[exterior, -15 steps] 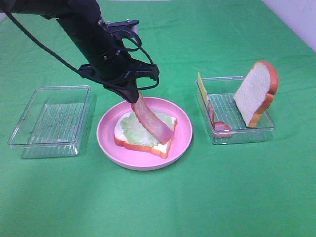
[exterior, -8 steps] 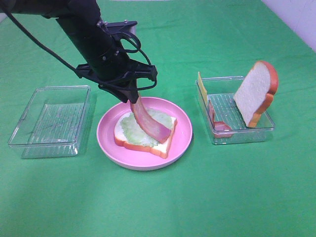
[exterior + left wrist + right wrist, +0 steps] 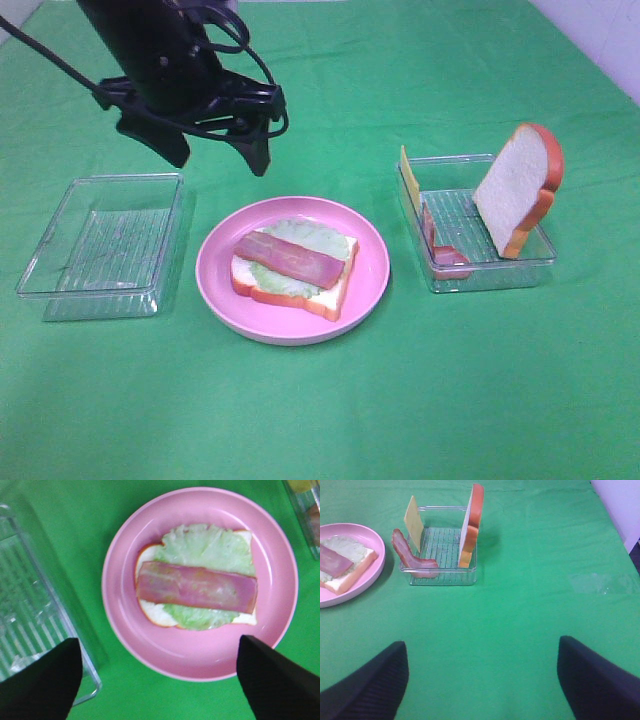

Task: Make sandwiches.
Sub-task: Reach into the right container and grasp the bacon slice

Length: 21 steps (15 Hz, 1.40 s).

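The left gripper (image 3: 215, 152) hovers above the pink plate (image 3: 212, 270), jaws wide apart; the right gripper (image 3: 480, 680), likewise spread, hangs over bare green worktop (image 3: 520, 630). On the plate lies the open sandwich (image 3: 262, 284): lettuce (image 3: 312, 237) on bread, with a bacon strip (image 3: 290, 259) flat across it. The clear tray (image 3: 480, 275) to the right holds an upright bread slice (image 3: 515, 190), a cheese square (image 3: 408, 178) and a second bacon piece (image 3: 440, 256).

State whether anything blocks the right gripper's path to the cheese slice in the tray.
Nothing visible does: only green cloth lies between the right gripper and the clear tray. The cheese slice stands above the rim, a bacon strip close beside it.
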Motion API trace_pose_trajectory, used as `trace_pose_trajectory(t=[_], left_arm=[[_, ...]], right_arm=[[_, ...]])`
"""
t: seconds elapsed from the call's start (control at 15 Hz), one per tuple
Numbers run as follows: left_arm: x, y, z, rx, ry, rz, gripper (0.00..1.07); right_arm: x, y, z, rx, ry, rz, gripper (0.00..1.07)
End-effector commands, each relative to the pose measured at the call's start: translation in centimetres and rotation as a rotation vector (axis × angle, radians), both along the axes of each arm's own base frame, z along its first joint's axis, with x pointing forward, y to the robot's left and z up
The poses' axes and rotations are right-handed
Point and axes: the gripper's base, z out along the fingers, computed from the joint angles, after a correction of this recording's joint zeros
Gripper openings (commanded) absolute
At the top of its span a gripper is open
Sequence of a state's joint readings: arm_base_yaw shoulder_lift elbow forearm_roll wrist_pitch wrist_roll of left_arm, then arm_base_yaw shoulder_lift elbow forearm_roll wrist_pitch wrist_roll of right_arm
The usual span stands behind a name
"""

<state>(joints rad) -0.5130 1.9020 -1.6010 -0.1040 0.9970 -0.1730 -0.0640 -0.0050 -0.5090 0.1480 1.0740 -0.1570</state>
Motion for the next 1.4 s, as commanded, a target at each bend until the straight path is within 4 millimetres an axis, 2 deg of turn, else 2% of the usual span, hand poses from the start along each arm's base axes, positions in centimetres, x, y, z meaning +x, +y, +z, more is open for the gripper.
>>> trace_pose_trajectory(t=[0.07,0.2,0.27,0.47,0.6,0.67,0.8,0.93,1.07,1.13,1.2,1.33,1.4], left_arm=[[-2.0,2.0,3.2,0.102,0.019,0.023,0.80],[-3.8,3.7,5.3,0.190,0.051,0.021,0.80],[-4.1,3.9,6.0,0.185,0.029,0.022,0.80],[-6.7,5.1,10.4,0.095,-0.069,0.027,0.80],[-9.1,6.1,13.6,0.032,-0.151,-0.013,0.80],[-11.3,7.1,16.0,-0.014,-0.222,-0.028,0.80],[-13.7,8.6,18.4,-0.035,-0.317,-0.059,0.80],[-16.7,10.3,19.7,-0.051,-0.387,-0.085,0.80],[-18.9,11.5,19.3,-0.052,-0.398,-0.089,0.80],[-20.3,12.3,18.4,-0.048,-0.389,-0.089,0.80],[-23.2,14.0,16.6,-0.040,-0.387,-0.090,0.80],[-25.9,15.5,14.5,-0.038,-0.383,-0.091,0.80],[-26.6,15.9,13.9,-0.038,-0.383,-0.091,0.80]], right_arm=[[-0.1,0.0,0.0,0.001,-0.024,-0.008,0.77],[-0.1,0.0,0.0,0.001,-0.024,-0.008,0.77],[-0.1,0.0,0.0,0.001,-0.024,-0.008,0.77],[-0.1,0.0,0.0,0.001,-0.024,-0.008,0.77],[-0.1,0.0,0.0,0.001,-0.024,-0.008,0.77],[-0.1,0.0,0.0,0.001,-0.024,-0.008,0.77],[-0.1,0.0,0.0,0.001,-0.024,-0.008,0.77],[-0.1,0.0,0.0,0.001,-0.024,-0.008,0.77],[-0.1,0.0,0.0,0.001,-0.024,-0.008,0.77],[-0.1,0.0,0.0,0.001,-0.024,-0.008,0.77],[-0.1,0.0,0.0,0.001,-0.024,-0.008,0.77],[-0.1,0.0,0.0,0.001,-0.024,-0.008,0.77],[-0.1,0.0,0.0,0.001,-0.024,-0.008,0.77]])
